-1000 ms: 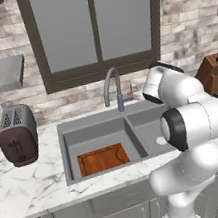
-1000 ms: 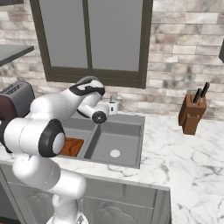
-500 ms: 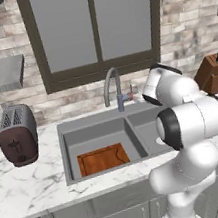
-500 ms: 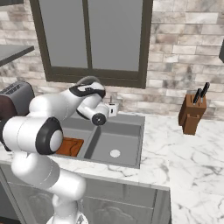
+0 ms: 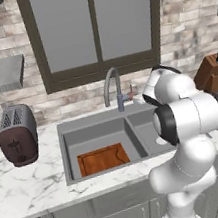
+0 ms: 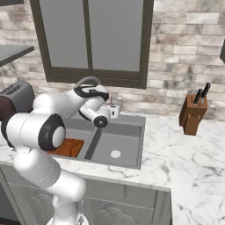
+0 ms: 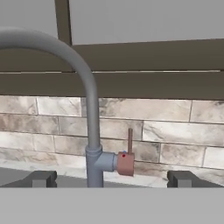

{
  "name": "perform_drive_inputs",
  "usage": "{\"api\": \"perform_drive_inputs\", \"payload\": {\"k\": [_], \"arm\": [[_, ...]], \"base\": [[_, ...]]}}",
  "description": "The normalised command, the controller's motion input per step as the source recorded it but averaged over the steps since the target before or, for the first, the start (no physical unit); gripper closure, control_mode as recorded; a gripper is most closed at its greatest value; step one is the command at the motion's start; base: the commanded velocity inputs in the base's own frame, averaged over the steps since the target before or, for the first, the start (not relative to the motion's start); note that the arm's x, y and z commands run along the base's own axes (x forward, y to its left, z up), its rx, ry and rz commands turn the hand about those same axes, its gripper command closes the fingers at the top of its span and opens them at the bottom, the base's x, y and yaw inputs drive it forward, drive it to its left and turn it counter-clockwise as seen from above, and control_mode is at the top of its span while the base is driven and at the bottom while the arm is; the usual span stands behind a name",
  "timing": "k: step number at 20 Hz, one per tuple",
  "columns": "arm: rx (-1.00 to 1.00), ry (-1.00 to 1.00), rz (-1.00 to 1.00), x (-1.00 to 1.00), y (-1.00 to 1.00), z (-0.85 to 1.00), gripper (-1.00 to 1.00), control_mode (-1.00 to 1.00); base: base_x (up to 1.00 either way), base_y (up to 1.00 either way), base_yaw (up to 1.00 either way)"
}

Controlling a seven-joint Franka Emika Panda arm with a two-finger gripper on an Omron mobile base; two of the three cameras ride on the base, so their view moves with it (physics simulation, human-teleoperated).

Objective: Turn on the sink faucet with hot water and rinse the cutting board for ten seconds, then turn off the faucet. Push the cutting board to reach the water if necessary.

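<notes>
Grey metal faucet [image 7: 89,109] fills the frame's centre-left, its lever [image 7: 127,159] between the gripper's [image 7: 113,178] wide-apart jaws, likely lined up for turning. The cutting board [image 5: 103,158] lies in the sink [image 5: 85,135], lower centre.

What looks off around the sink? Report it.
Nothing is spilled, tipped or damaged. The cutting board lies flat in the left basin of the sink, the sink faucet stands upright and dry, and the toaster and knife block stand upright.
</notes>
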Motion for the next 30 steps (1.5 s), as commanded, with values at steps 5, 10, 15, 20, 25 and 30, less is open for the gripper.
{"api": "perform_drive_inputs", "payload": {"k": [5,10,15,20,25,30], "arm": [[0.01,0.0,0.0,0.11,-0.05,-0.05,-1.0,-1.0],[0.0,0.0,0.0,0.24,-0.13,-0.02,-1.0,-1.0],[0.0,0.0,0.0,0.24,-0.11,-0.03,-1.0,-1.0],[0.0,0.0,0.0,0.18,-0.02,-0.08,-1.0,-1.0],[0.0,0.0,0.0,0.19,-0.03,-0.12,-1.0,-1.0],[0.0,0.0,0.0,0.17,-0.04,-0.11,-1.0,-1.0]], "base": [[0.0,0.0,0.0],[0.0,0.0,0.0],[0.0,0.0,0.0],[0.0,0.0,0.0],[0.0,0.0,0.0],[0.0,0.0,0.0]]}}
